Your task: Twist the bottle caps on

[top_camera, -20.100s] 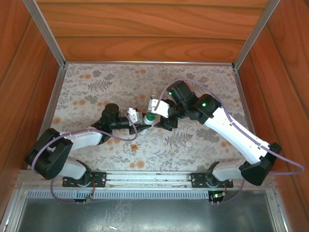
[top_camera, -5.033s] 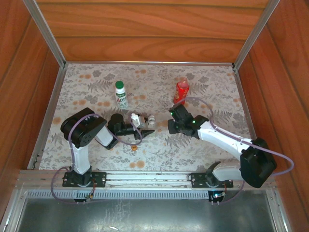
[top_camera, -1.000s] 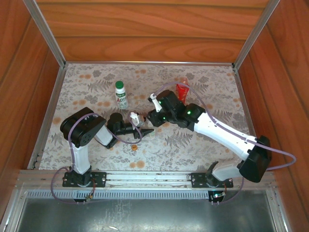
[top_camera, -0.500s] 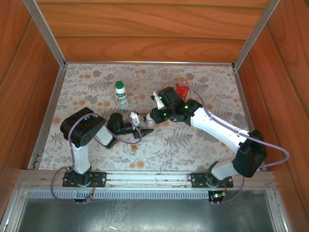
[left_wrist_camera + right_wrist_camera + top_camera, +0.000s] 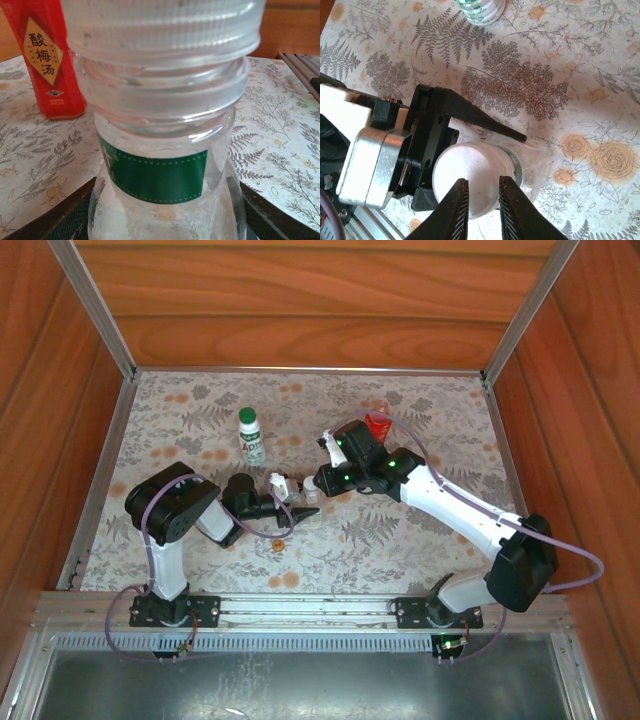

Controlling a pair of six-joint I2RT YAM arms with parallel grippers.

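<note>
My left gripper (image 5: 303, 510) is shut on the tiny clear bottle (image 5: 160, 170), which has a green label; its black fingers (image 5: 65, 220) hug both sides. A white cap (image 5: 452, 172) sits on the bottle's neck. My right gripper (image 5: 484, 182) hovers just over the cap's top. Its fingertips stand a narrow gap apart, narrower than the cap, with nothing between them. The white bottle (image 5: 250, 440) stands at the back left with the green cap (image 5: 246, 416) on it. The red bottle (image 5: 377, 425) stands behind my right arm. A small orange cap (image 5: 278, 545) lies on the mat.
The flowered mat (image 5: 420, 540) covers the table, with wooden walls on three sides and a metal rail (image 5: 300, 610) along the near edge. In the left wrist view the red bottle (image 5: 47, 55) stands close behind the clear one.
My right gripper's jaws have drawn much closer together over the white cap, and its wrist has moved down and sideways. The left arm has moved down and now holds the clear bottle instead of the white one.
</note>
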